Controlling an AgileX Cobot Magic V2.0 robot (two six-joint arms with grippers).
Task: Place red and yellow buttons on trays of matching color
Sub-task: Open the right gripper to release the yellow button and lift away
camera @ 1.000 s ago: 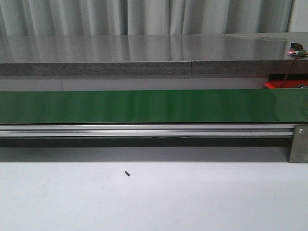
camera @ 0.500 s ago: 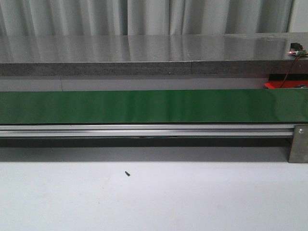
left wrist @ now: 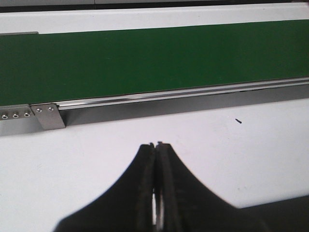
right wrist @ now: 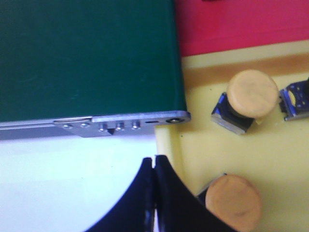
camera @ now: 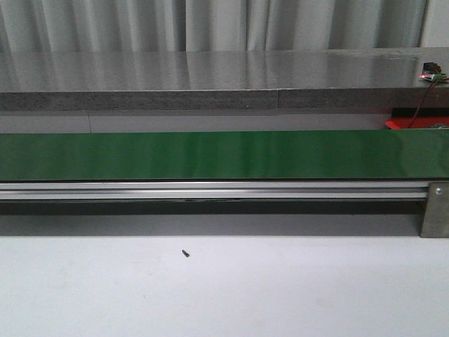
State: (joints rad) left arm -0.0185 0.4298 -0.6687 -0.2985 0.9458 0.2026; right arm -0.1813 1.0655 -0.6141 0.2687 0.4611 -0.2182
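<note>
Nothing has shifted on the green belt (camera: 210,155) since earlier. Both the left gripper (left wrist: 155,145) and right gripper (right wrist: 153,158) are pressed closed, empty. Yellow buttons (right wrist: 252,93) sit on the yellow tray (right wrist: 280,159), one cut off by the frame edge; the red tray (right wrist: 241,24) shows only partly.

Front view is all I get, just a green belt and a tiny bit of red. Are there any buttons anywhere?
Observer: Yes. The right wrist view shows yellow buttons sitting on a yellow tray.
Operator: What's the red bit?
Observer: A red tray, right beside the yellow one.
Operator: Are the grippers holding anything?
Observer: No. The left gripper and right gripper are both shut and empty.
</note>
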